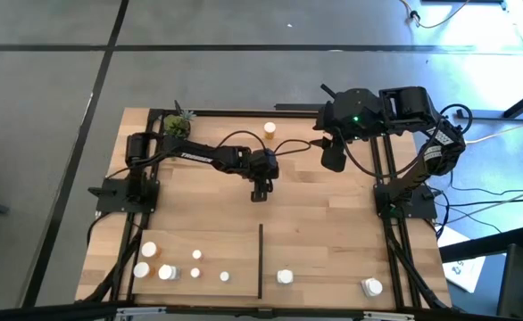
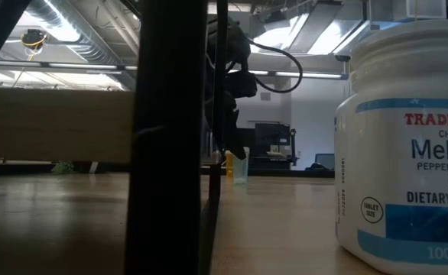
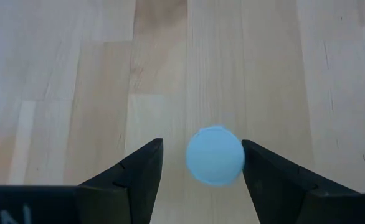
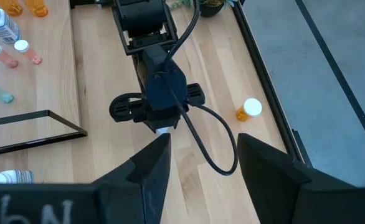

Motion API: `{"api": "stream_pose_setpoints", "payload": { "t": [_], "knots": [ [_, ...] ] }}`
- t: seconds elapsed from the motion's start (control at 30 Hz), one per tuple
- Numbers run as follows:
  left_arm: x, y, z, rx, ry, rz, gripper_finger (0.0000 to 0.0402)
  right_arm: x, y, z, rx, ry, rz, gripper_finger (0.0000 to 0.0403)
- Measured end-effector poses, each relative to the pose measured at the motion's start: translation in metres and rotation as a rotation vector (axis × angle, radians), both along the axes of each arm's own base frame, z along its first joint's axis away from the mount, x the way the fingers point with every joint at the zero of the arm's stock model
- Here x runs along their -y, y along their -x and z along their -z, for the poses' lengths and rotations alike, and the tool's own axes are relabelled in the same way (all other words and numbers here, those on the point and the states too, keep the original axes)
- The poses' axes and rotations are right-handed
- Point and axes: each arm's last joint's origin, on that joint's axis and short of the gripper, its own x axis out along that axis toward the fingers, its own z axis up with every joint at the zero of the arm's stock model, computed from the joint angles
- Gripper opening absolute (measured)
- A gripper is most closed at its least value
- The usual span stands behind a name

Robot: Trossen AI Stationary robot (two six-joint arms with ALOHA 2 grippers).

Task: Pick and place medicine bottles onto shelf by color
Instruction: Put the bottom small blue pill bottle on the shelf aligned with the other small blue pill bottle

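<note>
My left gripper (image 1: 261, 189) is over the middle of the wooden table top (image 1: 333, 223), pointing down and open. A small bottle's white cap (image 3: 215, 155) stands between its fingers, nearer one finger (image 3: 263, 168) than the other; whether that finger touches it, I cannot tell. The bottle shows as a pale bit (image 4: 162, 130) under the gripper in the right wrist view. My right gripper (image 1: 333, 160) is open and empty, raised at the far right. An orange bottle with a white cap (image 1: 269, 131) lies near the far rail.
Near the front edge, several small bottles (image 1: 166, 272) stand left of the black divider strip (image 1: 261, 259) and two white ones (image 1: 285, 277) (image 1: 372, 287) stand right of it. A green potted plant (image 1: 178, 121) is at the far left corner. Black rails (image 1: 388, 241) edge the table top.
</note>
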Motion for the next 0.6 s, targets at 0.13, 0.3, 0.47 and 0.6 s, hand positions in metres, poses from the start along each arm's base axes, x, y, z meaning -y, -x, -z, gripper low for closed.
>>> {"api": "stream_pose_setpoints", "payload": {
  "t": [0.13, 0.3, 0.47, 0.6],
  "knots": [
    [0.002, 0.0, 0.0, 0.001, 0.012, -0.012, 0.0207, 0.0, 0.0, 0.0, 0.0, 0.0, 0.0, 0.0186],
    [0.005, -0.001, 0.0, 0.001, 0.006, -0.047, 0.0189, 0.0, 0.0, 0.0, 0.0, 0.0, 0.0, 0.0186],
    [0.011, -0.002, 0.0, 0.005, -0.001, -0.032, 0.0143, 0.0, 0.0, 0.0, 0.0, 0.0, 0.0, 0.0186],
    [0.015, -0.002, 0.0, 0.006, -0.001, -0.02, 0.0101, 0.0, 0.0, 0.0, 0.0, 0.0, 0.0, 0.0186]
  ]
}}
